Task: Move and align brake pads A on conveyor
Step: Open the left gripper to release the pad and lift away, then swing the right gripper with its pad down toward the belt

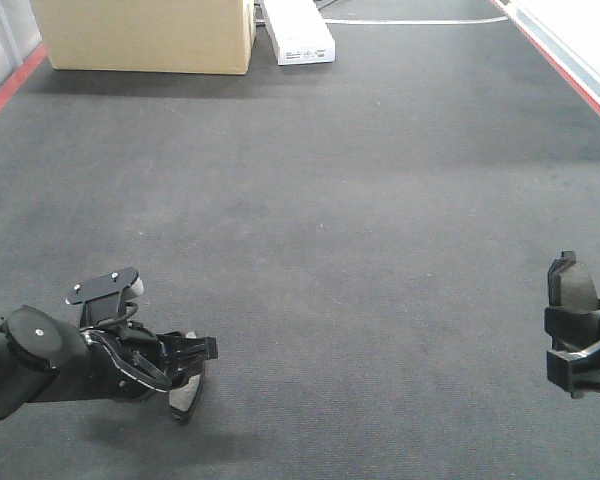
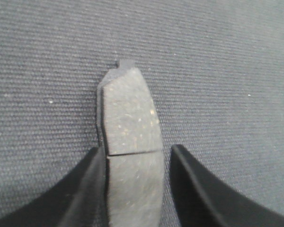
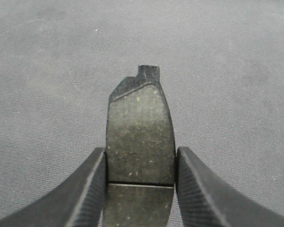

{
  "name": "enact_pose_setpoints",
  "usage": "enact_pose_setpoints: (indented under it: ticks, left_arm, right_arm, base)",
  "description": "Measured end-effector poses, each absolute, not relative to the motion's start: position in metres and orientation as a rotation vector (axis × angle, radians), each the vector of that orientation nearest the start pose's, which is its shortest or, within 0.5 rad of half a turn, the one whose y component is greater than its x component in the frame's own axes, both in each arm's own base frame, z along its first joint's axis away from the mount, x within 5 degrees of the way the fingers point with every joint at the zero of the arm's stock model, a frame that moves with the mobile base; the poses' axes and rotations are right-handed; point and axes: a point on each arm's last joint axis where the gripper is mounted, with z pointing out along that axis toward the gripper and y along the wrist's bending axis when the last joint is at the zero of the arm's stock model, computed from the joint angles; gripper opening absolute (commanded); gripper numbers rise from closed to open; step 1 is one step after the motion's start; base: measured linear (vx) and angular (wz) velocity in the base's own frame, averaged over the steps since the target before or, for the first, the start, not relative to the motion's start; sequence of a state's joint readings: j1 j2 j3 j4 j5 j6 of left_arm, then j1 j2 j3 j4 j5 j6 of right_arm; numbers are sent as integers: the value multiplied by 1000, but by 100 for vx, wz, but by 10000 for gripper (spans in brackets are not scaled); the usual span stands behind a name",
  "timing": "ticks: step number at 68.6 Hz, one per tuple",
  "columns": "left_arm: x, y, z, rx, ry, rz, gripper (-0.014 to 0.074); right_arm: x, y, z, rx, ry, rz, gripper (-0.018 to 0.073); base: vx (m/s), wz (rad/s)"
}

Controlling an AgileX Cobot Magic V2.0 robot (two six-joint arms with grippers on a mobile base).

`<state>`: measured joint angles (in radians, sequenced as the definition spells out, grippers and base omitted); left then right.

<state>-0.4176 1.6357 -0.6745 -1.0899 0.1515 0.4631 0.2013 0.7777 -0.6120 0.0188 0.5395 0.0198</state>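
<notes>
Two end effectors each frame a pad. The right end effector [image 3: 141,150] pinches a brake pad [image 3: 139,127] near the conveyor's [image 1: 360,200] right edge. The left end effector [image 2: 136,149] stands slightly spread around a second brake pad [image 2: 130,113] (touching one finger only) toward the left edge.

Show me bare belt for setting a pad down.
Free: the whole middle of the conveyor, bordered by the cardboard box and white carton at the far end, the left gripper and the right gripper at the near corners. Crowded only there: each has a brake pad between its fingers.
</notes>
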Motion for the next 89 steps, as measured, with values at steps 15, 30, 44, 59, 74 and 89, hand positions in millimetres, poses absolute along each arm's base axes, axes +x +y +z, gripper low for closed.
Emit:
enact_pose_setpoints:
  ticks: [15, 30, 44, 59, 74, 89]
  left_arm:
    - [256, -128, 157, -170, 2584, -582, 380]
    - [248, -124, 200, -7, 2428, -588, 263]
    - [229, -117, 240, 257, 2285, -534, 83]
    - [202, -105, 272, 440, 2172, -467, -8]
    - [167, -84, 301, 459, 2112, -379, -7]
    - [125, -55, 328, 407, 1997, -266, -6]
  right_arm:
    - [148, 31, 298, -187, 2184, 144, 14]
    - [148, 31, 298, -187, 2184, 144, 14]
    - [148, 31, 298, -187, 2184, 144, 14]
    - [148, 31, 298, -187, 2184, 144, 14]
    - [148, 31, 298, -187, 2184, 144, 14]
    - [148, 31, 298, -187, 2184, 144, 14]
  base:
    - [0, 0]
    - [0, 0]
    - [0, 0]
    - [0, 0]
    - [0, 0]
    - [0, 0]
